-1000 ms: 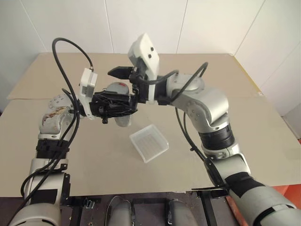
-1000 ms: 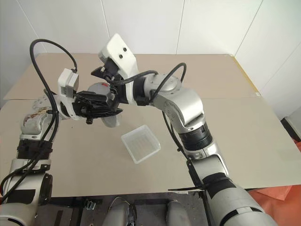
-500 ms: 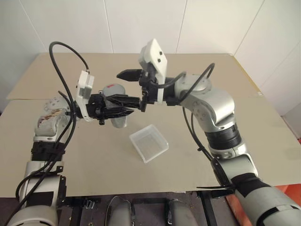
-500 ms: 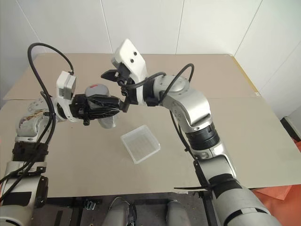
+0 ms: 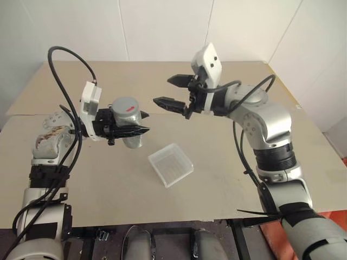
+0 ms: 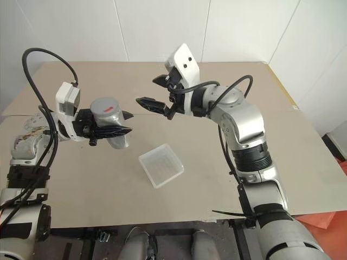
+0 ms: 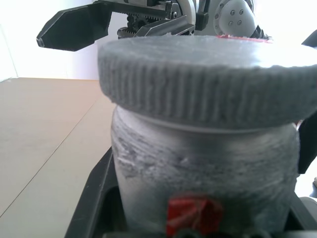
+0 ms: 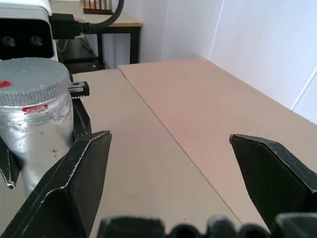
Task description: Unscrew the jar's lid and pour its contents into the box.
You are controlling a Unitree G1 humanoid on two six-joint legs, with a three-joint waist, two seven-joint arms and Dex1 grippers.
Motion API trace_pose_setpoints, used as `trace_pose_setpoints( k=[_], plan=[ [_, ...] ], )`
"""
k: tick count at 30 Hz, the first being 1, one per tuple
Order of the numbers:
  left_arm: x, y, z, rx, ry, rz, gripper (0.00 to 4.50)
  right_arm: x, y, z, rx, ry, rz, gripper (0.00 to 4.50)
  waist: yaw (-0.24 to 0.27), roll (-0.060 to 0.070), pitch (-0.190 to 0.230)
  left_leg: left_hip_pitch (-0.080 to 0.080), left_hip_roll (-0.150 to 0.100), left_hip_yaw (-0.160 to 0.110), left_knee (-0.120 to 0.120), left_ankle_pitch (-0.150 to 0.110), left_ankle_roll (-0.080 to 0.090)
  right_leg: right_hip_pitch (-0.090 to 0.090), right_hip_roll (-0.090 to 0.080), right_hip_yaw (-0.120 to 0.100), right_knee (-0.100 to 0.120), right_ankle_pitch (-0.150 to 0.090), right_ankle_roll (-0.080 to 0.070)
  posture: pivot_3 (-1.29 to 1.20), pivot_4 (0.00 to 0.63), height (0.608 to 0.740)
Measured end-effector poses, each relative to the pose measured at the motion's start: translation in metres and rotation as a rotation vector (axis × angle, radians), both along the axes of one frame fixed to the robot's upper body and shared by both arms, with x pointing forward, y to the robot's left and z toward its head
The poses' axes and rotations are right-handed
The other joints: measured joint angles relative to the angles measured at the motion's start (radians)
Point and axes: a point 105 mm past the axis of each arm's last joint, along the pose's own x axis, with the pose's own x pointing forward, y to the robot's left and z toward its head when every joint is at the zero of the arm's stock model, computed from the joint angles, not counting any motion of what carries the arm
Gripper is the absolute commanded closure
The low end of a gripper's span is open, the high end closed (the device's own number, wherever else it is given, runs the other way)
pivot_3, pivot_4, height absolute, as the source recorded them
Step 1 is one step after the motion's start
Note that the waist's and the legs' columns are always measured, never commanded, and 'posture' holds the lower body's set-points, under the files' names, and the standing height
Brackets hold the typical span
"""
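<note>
My left gripper is shut on the jar and holds it upright above the table. The jar is silvery with a red mark, and the grey ribbed lid sits on top of it. The jar's wall hides the contents. My right gripper hangs open in the air to the right of the lid, apart from it, with nothing between its fingers. The box, a shallow clear tray, lies on the table below and to the right of the jar. The left wrist view has the lid and jar close up.
The table is a wide beige board with a seam running across it behind the arms. White walls stand behind the table and at its right. A dark desk stands beyond the table's left side.
My right gripper has pulled away to the right from over the jar's lid and stays open. The jar, lid on, stays in the left gripper.
</note>
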Motion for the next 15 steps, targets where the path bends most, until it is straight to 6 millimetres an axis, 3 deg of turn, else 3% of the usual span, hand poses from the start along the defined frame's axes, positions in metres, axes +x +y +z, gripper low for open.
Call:
trace_pose_setpoints(
  k=[7,15],
  plan=[
    [0.001,-0.001,0.000,-0.004,-0.002,-0.001,2.54,-0.030,0.002,0.013,0.039,-0.009,0.139,0.03,0.007,0.000,0.000,0.000,0.000,0.000,0.000,0.000,0.000,0.000,0.000,0.000,0.000,0.000,0.000,0.00,0.150,0.740],
    [0.005,-0.008,0.001,-0.023,-0.015,-0.013,2.54,-0.054,0.029,0.015,0.036,0.007,0.252,0.03,0.005,0.000,0.000,0.000,0.000,0.000,0.000,0.000,0.000,0.000,0.000,0.000,0.000,0.000,0.000,0.00,0.150,0.740]
  ],
)
